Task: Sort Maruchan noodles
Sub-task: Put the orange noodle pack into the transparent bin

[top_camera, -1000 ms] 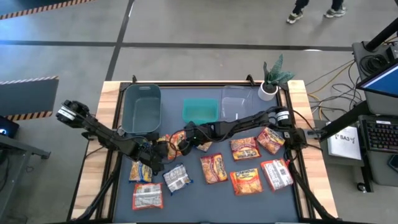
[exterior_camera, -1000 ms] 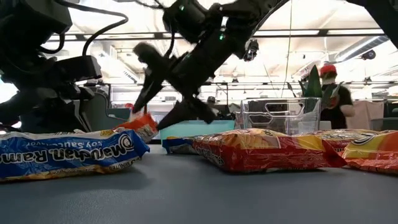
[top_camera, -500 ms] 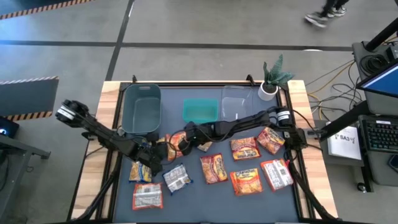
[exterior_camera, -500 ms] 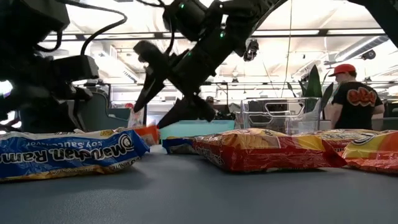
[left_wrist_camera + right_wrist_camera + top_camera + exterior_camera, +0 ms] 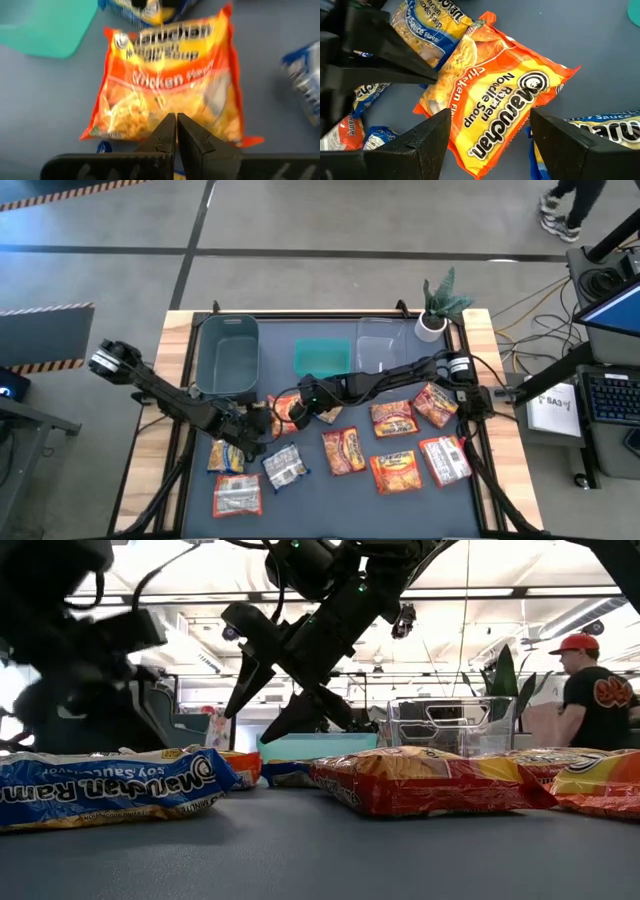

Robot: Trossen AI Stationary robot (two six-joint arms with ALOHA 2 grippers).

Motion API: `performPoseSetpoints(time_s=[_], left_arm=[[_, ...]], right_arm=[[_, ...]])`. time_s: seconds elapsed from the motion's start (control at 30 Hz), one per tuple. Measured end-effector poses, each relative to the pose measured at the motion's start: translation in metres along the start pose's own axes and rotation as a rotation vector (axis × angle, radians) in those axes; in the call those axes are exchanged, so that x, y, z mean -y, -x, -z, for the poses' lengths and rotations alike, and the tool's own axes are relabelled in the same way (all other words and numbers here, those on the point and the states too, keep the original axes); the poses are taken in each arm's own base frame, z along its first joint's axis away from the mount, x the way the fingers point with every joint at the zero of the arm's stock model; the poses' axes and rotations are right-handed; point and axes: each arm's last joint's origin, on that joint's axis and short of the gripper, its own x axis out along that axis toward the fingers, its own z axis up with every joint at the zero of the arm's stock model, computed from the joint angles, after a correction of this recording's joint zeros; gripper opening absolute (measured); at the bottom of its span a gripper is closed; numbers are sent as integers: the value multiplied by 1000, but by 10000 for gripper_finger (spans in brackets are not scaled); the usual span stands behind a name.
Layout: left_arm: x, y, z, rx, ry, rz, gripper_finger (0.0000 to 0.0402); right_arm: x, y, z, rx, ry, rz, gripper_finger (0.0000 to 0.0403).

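Note:
An orange Maruchan noodles packet [image 5: 285,408] [image 5: 170,80] [image 5: 505,100] lies flat on the dark mat, left of centre. My left gripper [image 5: 262,420] [image 5: 175,117] is shut, its tips at the packet's edge nearest the table's left. Above the packet hangs my right gripper [image 5: 297,398] [image 5: 258,720] [image 5: 490,120], open and clear of it, one finger over each side. A yellow-and-blue packet [image 5: 425,25] lies just beside the orange one. My left gripper comes slanting down from the table's left, and its shut fingertips [image 5: 432,76] come to the orange packet's side edge [image 5: 440,80]. I cannot tell whether they touch the wrapper or are just clear of it. The packet lies flat on the mat.
Several more packets lie over the near half of the mat [image 5: 343,450] [image 5: 285,467] [image 5: 445,460]. A grey bin [image 5: 228,355], a teal bin [image 5: 322,358] and a clear bin [image 5: 380,345] stand along the far edge, with a potted plant [image 5: 435,305] at the far right. A person [image 5: 590,680] stands behind the table.
The end of the orange packet that stood raised off the mat has sunk, and the packet now lies flat. Both grippers have stayed nearly where they were.

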Motion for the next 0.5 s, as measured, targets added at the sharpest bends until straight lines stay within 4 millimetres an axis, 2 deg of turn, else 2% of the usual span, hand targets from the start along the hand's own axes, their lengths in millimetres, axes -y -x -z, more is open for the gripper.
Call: performPoseSetpoints(time_s=[0.2,0.5], left_arm=[[4,-10,7,-32,17,-44,0],[5,-11,14,-87,54,-54,0]], right_arm=[[1,-2,1,-6,-13,4,260],[2,-3,2,-14,-33,10,293]])
